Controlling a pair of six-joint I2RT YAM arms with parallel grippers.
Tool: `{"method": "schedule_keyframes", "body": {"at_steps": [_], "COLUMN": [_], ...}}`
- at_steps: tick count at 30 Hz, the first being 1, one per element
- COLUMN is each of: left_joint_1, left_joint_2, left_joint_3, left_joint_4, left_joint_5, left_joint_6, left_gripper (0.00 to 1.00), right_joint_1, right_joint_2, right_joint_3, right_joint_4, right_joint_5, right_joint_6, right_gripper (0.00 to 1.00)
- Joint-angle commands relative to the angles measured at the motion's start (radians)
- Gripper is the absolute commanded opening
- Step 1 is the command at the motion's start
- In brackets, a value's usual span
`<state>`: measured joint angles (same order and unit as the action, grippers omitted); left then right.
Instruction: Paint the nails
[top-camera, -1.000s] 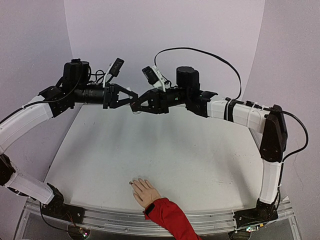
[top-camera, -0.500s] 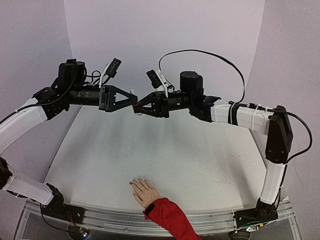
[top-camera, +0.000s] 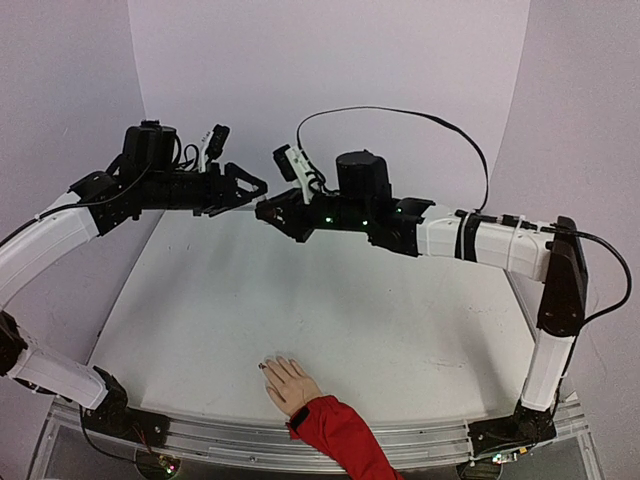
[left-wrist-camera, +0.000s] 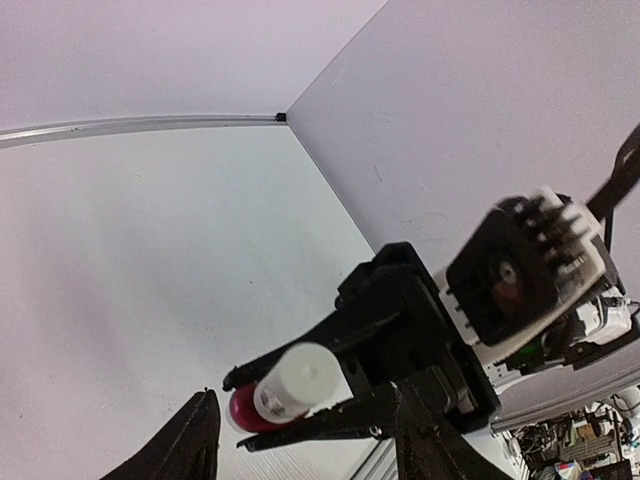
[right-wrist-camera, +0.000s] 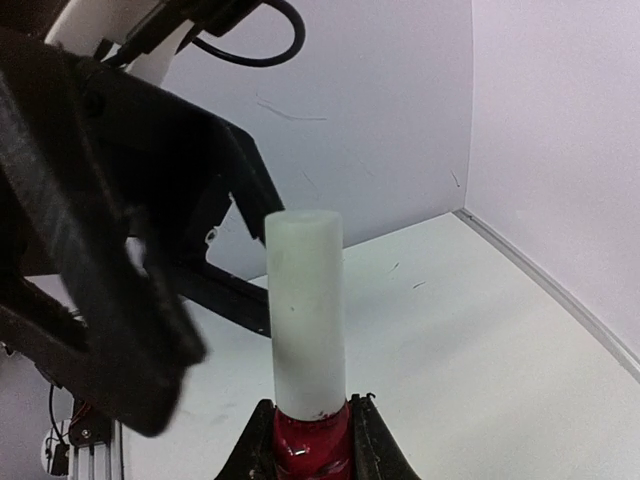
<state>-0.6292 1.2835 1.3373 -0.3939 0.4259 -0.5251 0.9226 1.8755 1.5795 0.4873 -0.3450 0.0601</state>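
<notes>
Nails (top-camera: 264, 367) on beige mannequin hand (top-camera: 288, 383): one appears dark-tinted, rest too small to judge. Right gripper (right-wrist-camera: 310, 432) clamped on polish bottle (right-wrist-camera: 311, 440); left gripper (top-camera: 251, 192) released, jaws apart.

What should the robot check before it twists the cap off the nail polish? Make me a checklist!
1. The right fingers grip the polish bottle: ok.
2. The white cap sits on it: ok.
3. The left fingers are open: ok.
4. The left fingers surround the cap: cannot tell.
5. The mannequin hand lies flat on the table: ok.
6. The nails are ready for paint: cannot tell, too small.
</notes>
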Motion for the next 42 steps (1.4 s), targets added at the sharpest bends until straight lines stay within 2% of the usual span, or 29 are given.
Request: {"method": "schedule_keyframes", "body": {"at_steps": [1,4,9,16,19,24,30,34,36,38,40,42], "left_joint_1": [0.002,0.002,0.0,0.0,0.0,-0.003,-0.01,-0.01,-0.011,-0.011,-0.01,-0.013], "left_joint_2": [-0.006,-0.005,-0.01,-0.026,-0.03,-0.016,-0.012,-0.006,-0.003,-0.004,-0.012,-0.004], "left_joint_3": [0.055,0.054,0.058,0.049,0.042,0.036,0.033,0.021,0.022,0.02,0.008,0.027], "left_joint_4": [0.032,0.029,0.031,0.033,0.034,0.035,0.048,0.1,0.115,0.129,0.161,0.171], "left_joint_5": [-0.094,-0.123,-0.144,-0.159,-0.158,-0.139,-0.079,0.115,0.27,0.513,0.709,0.867], "left_joint_6": [0.003,0.007,0.021,0.037,0.045,0.042,0.088,0.169,0.244,0.318,0.357,0.371], "left_gripper": [0.6,0.57,0.43,0.41,0.3,0.21,0.05,0.01,0.0,0.0,0.0,0.0], "right_joint_1": [0.041,0.062,0.07,0.081,0.083,0.084,0.081,0.041,-0.001,-0.042,-0.056,-0.044], "right_joint_2": [-0.002,0.011,0.04,0.063,0.065,0.073,0.063,0.047,0.043,0.057,0.074,0.09], "right_joint_3": [0.084,0.105,0.147,0.182,0.187,0.204,0.205,0.212,0.219,0.234,0.242,0.255], "right_joint_4": [0.017,0.011,-0.012,-0.042,-0.043,-0.041,-0.03,-0.018,0.003,0.061,0.221,0.396], "right_joint_5": [0.126,0.145,0.166,0.19,0.192,0.182,0.146,-0.088,-0.324,-0.646,-0.961,-1.111], "right_joint_6": [-0.085,-0.103,-0.114,-0.134,-0.132,-0.125,-0.107,-0.073,-0.015,0.056,0.197,0.391], "right_gripper": [0.0,0.0,0.0,0.0,0.0,0.0,0.0,0.0,0.0,0.0,0.0,0.0]}}
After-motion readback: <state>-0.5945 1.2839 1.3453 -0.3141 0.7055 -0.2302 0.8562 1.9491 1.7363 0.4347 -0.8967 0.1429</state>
